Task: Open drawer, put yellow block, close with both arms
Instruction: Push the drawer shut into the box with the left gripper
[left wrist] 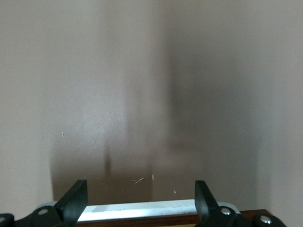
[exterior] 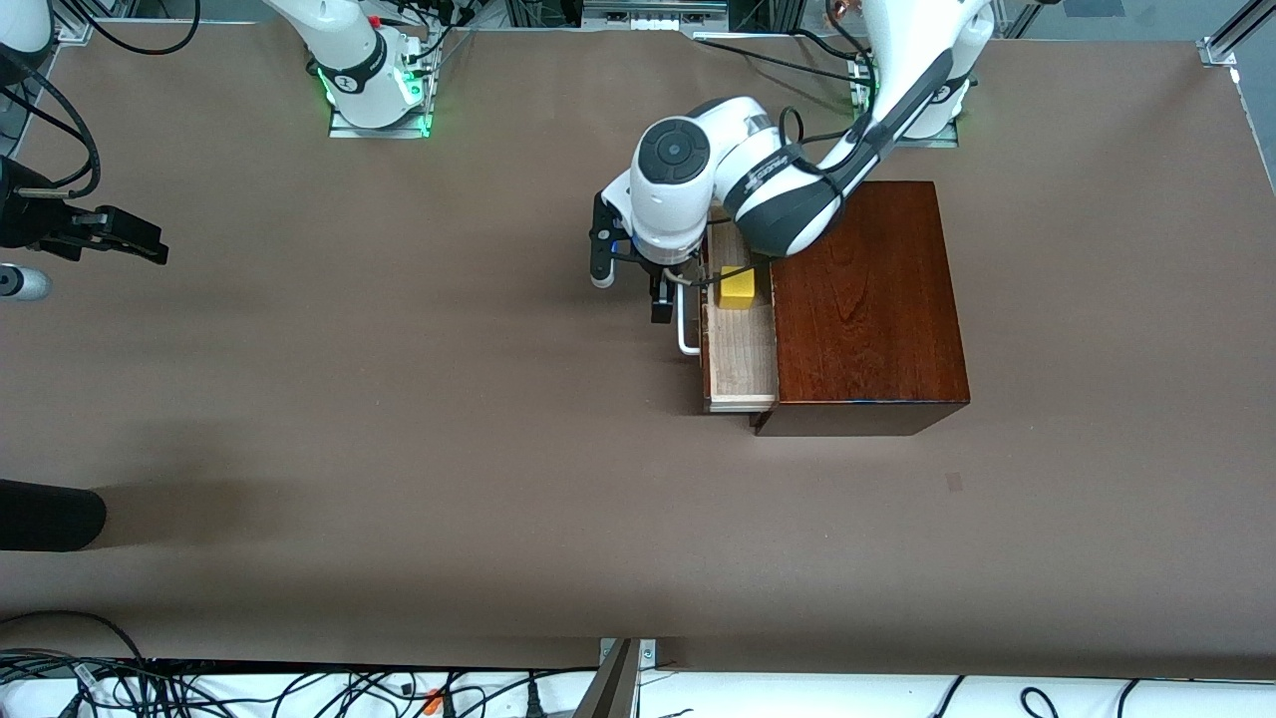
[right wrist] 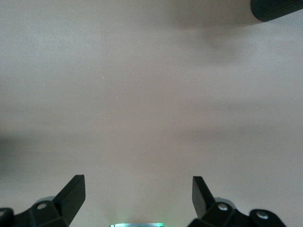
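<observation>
yellow block's in the open drawer, your left gripper's at the handle

glossy mahogany box (exterior: 869, 304), pale wood drawer (exterior: 740, 349) out, small yellow block (exterior: 738, 287) inside. left gripper (left wrist: 141, 201) spread at the white bar handle (left wrist: 142, 210); right gripper (right wrist: 138, 194) spread over bare brown table (exterior: 399, 449), waiting.

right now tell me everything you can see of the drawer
The drawer is a pale light-wood tray with a dark reddish-brown front and a white U-shaped bar handle. It stands pulled partly out of the glossy dark mahogany box, toward the right arm's end of the table. The yellow block lies in it. The left gripper hangs open right at the handle, fingers side by side along the bar; contact cannot be told.
</observation>
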You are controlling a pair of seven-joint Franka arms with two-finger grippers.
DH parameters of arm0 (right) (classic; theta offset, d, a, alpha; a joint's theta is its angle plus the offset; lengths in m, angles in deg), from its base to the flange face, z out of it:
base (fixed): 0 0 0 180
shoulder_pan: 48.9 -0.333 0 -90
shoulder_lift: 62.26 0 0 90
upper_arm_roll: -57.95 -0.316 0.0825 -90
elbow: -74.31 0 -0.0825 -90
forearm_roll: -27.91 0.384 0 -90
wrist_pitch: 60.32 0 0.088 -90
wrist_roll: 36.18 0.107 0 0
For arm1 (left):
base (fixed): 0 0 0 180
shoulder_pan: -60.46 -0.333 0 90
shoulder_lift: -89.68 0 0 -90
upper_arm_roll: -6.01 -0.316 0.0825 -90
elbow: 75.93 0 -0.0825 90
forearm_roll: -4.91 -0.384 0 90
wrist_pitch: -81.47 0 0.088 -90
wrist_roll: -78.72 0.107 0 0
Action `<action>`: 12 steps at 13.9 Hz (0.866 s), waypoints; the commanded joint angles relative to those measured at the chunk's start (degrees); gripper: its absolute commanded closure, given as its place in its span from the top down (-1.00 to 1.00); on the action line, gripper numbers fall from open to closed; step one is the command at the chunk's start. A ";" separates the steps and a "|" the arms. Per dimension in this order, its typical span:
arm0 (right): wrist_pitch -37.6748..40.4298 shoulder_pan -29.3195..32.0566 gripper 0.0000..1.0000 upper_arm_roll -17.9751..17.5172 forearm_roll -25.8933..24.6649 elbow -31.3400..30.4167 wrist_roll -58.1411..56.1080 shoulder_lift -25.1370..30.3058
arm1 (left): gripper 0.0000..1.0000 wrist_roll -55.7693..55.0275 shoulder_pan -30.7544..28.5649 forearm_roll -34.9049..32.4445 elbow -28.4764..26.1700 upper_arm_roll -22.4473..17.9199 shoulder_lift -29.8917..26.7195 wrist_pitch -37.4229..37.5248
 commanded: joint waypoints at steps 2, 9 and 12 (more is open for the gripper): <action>-0.27 0.44 1.00 -0.96 -0.89 -1.52 0.10 1.69 | 1.00 1.67 -0.34 -5.42 0.43 0.05 2.00 -0.20; 0.35 5.46 1.00 -6.94 -0.89 -1.43 2.48 1.78 | 1.00 5.53 -2.80 -5.52 0.52 -0.39 1.83 4.10; 0.35 5.46 1.00 -6.94 -0.89 -1.43 2.39 1.78 | 1.00 6.67 -3.85 -5.52 0.95 -0.31 1.30 7.96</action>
